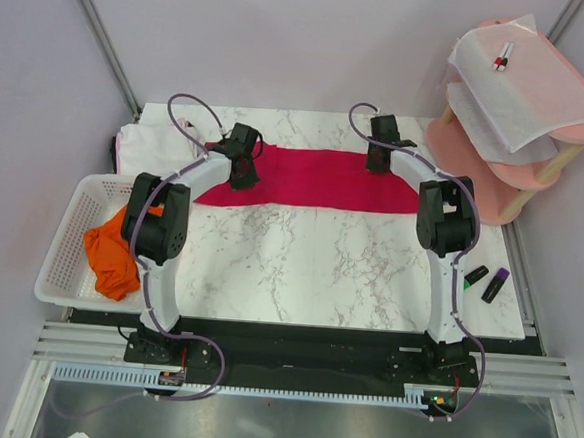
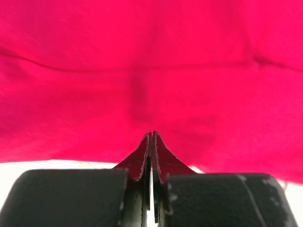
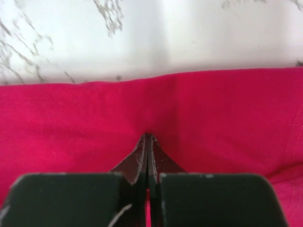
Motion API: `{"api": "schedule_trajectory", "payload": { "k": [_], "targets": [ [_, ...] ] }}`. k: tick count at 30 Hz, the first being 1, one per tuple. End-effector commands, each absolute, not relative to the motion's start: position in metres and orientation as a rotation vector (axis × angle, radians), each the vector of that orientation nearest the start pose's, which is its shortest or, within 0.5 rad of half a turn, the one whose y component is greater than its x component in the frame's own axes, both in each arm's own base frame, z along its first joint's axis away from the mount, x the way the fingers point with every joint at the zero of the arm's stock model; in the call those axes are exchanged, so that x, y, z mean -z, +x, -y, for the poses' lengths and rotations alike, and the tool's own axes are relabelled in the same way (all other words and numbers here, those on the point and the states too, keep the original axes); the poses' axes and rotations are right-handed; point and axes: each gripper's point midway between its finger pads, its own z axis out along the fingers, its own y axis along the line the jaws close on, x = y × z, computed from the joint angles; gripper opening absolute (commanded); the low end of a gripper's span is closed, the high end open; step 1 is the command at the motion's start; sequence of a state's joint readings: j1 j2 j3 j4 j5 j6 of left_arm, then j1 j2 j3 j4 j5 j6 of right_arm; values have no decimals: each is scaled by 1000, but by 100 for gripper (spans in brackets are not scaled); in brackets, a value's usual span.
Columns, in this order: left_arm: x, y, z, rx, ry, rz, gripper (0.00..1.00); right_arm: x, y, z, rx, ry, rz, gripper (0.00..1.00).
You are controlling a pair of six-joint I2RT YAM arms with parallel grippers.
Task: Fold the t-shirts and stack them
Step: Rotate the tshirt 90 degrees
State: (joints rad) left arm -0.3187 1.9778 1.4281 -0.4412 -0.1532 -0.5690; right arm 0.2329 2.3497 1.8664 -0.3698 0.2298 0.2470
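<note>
Your left hand (image 1: 241,171) pinches the crimson t-shirt (image 1: 320,179) near its 9 o'clock end; your right hand (image 1: 378,161) pinches its 1 o'clock edge. The orange t-shirt (image 1: 112,254) lies in the basket (image 1: 66,225), at the table's (image 1: 298,270) 8 o'clock.

- Top external: fixed high behind both arm bases, looking down and forward over the whole white marble-patterned table (image 1: 298,270); wide and distant.
- Left wrist: looks along the left gripper (image 2: 152,137), very near the crimson-red cloth t-shirt (image 2: 142,61), which nearly fills the frame.
- Right wrist: equally close, looking past the right gripper (image 3: 147,138); shirt edge, then marble beyond.
- Shared by all three: that t-shirt.
</note>
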Motion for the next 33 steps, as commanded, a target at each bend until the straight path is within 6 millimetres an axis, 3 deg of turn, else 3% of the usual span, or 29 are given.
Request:
{"api": "schedule_trajectory", "payload": {
  "k": [1, 3, 5, 6, 8, 9, 11, 12, 13, 14, 15, 19, 20, 21, 24, 27, 28, 29, 30, 31, 32, 33],
  "targets": [
    [-45, 460, 111, -123, -349, -2553, 2, -23, 515, -88, 198, 94, -2549, 0],
    [-47, 467, 108, -172, -334, -2569, 2, -14, 489, -84, 254, 66, -2616, 0],
    [-34, 471, 106, -218, -317, -2599, 2, -17, 474, -84, 257, 56, -2639, 0],
    [-40, 478, 106, -224, -307, -2596, 2, -10, 455, -82, 284, 39, -2691, 0],
    [-26, 482, 107, -252, -288, -2628, 2, -16, 439, -85, 274, 20, -2706, 0],
    [-35, 494, 110, -240, -271, -2604, 2, -8, 419, -86, 289, -2, -2751, 0],
    [-31, 507, 113, -256, -247, -2606, 2, -18, 402, -94, 271, -38, -2754, 0],
    [-27, 512, 112, -271, -229, -2611, 2, -10, 382, -101, 268, -83, -2790, 0],
    [-26, 512, 112, -288, -218, -2629, 2, -18, 373, -108, 236, -95, -2787, 0],
    [-24, 526, 116, -276, -214, -2615, 2, -18, 363, -115, 204, -116, -2800, 0],
    [-24, 530, 119, -267, -195, -2616, 2, -10, 342, -122, 188, -165, -2838, 0],
    [-24, 555, 137, -171, -192, -2590, 2, -10, 293, -158, 94, -269, -2864, 0],
    [-36, 565, 147, -101, -189, -2563, 2, -8, 282, -171, 35, -309, -2876, 0],
    [-31, 568, 151, -79, -190, -2566, 2, -3, 261, -187, -11, -385, -2894, 0],
    [-52, 582, 169, 53, -181, -2511, 2, -7, 238, -227, -174, -466, -2870, 0],
    [-75, 587, 182, 163, -162, -2452, 2, -25, 249, -255, -303, -449, -2768, 0],
    [-114, 587, 185, 216, -153, -2380, 2, -37, 255, -261, -337, -439, -2722, 0],
    [-103, 573, 191, 272, -121, -2411, 2, -49, 267, -272, -386, -421, -2660, 0],
    [-122, 580, 199, 341, -101, -2326, 2, -58, 270, -281, -443, -422, -2627, 0],
    [-172, 574, 204, 412, -76, -2227, 2, -74, 278, -286, -473, -407, -2571, 0],
    [-161, 558, 209, 467, -54, -2258, 2, -91, 291, -296, -507, -396, -2504, 0],
    [-175, 553, 211, 503, -39, -2228, 2, -102, 300, -297, -494, -380, -2459, 0]
  ]
}}
